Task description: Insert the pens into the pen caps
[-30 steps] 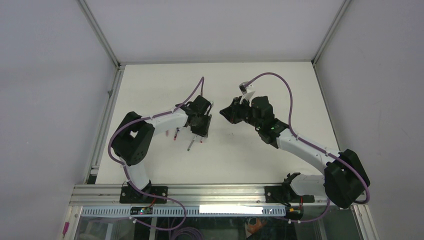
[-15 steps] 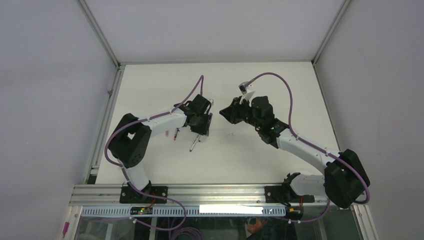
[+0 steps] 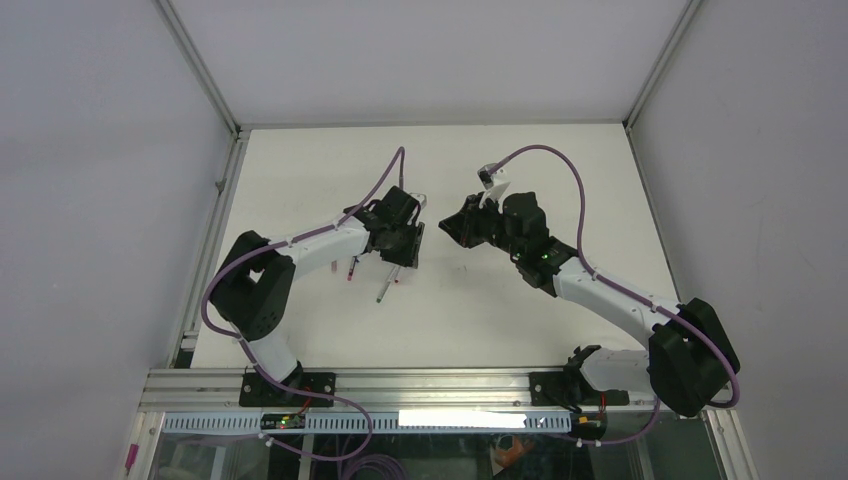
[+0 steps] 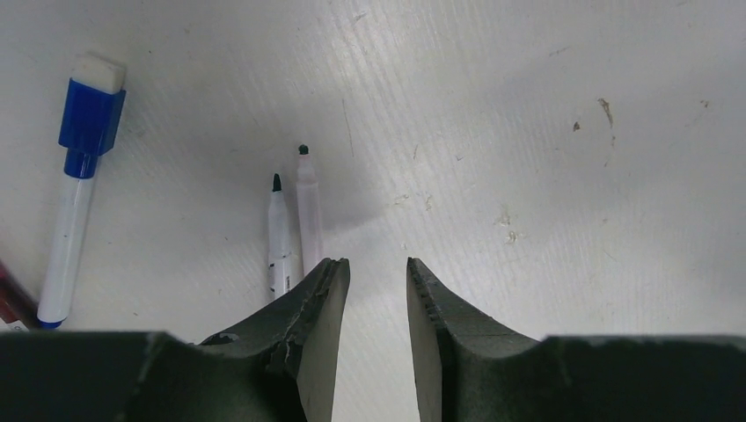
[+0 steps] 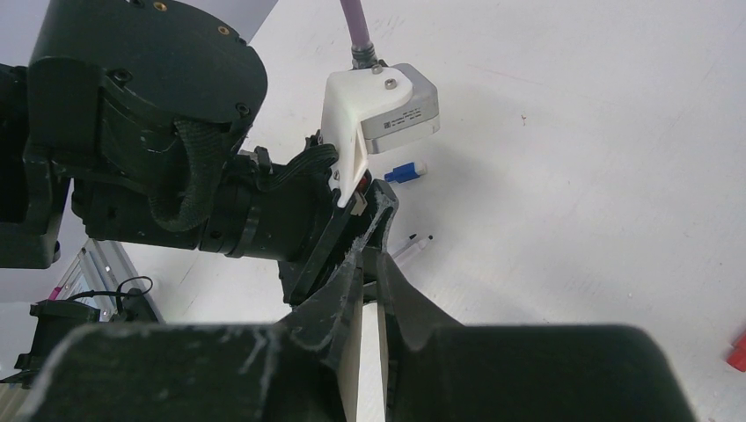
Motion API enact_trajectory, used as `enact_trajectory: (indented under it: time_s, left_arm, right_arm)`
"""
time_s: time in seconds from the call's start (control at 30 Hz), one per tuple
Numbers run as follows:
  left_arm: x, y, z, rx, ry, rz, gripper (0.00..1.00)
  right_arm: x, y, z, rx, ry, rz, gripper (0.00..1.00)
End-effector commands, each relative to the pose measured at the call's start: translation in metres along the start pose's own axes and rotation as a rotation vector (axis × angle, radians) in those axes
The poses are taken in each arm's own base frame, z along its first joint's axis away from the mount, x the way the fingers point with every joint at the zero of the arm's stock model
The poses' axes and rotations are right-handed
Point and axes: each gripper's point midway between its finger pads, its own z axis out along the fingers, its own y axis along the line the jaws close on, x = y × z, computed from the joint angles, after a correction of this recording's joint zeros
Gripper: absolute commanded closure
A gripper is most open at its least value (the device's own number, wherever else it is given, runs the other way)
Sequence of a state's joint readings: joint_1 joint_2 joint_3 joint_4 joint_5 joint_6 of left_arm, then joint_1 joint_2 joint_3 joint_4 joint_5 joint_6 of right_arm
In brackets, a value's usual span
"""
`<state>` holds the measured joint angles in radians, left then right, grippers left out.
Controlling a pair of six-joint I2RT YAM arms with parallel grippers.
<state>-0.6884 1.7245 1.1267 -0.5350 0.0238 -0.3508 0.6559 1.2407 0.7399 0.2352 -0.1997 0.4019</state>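
Note:
My left gripper (image 4: 374, 272) is open and empty, low over the table. Just left of its left finger lie two uncapped pens side by side, a white one (image 4: 280, 242) and a pale pink one (image 4: 308, 211), both with dark tips pointing away. Further left lies a white pen with a blue cap on it (image 4: 75, 185). In the top view my left gripper (image 3: 402, 258) sits above a pen (image 3: 384, 291); a reddish pen (image 3: 352, 268) lies beside the forearm. My right gripper (image 5: 369, 255) is raised, its jaws a narrow slit apart, with nothing seen held. A red cap (image 5: 737, 352) lies at the right edge.
The two grippers face each other near the table's middle (image 3: 455, 228), close together. The left arm's wrist camera mount (image 5: 378, 114) shows in the right wrist view. The table's metal frame (image 3: 215, 230) runs along the left side.
My left gripper has shifted slightly toward the far side, uncovering more of the pen below it. The right arm has not moved.

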Motion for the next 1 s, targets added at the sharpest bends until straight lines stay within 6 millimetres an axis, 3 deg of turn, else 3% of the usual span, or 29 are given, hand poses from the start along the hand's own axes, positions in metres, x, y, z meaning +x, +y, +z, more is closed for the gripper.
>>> enact_trajectory:
  time_s: [0.0,0.4,0.97]
  left_arm:
    - [-0.009,-0.001,-0.011,-0.007,-0.05,0.022,0.67]
    - [-0.006,0.018,-0.004,-0.108,-0.044,0.035,0.67]
    - [0.007,0.017,0.012,-0.096,0.015,0.034,0.67]
  right_arm:
    - [-0.013,0.007,-0.001,-0.034,-0.045,-0.014,0.87]
    - [-0.013,0.007,-0.001,-0.034,-0.042,-0.017,0.87]
    - [-0.01,0.004,0.0,-0.029,-0.036,-0.015,0.87]
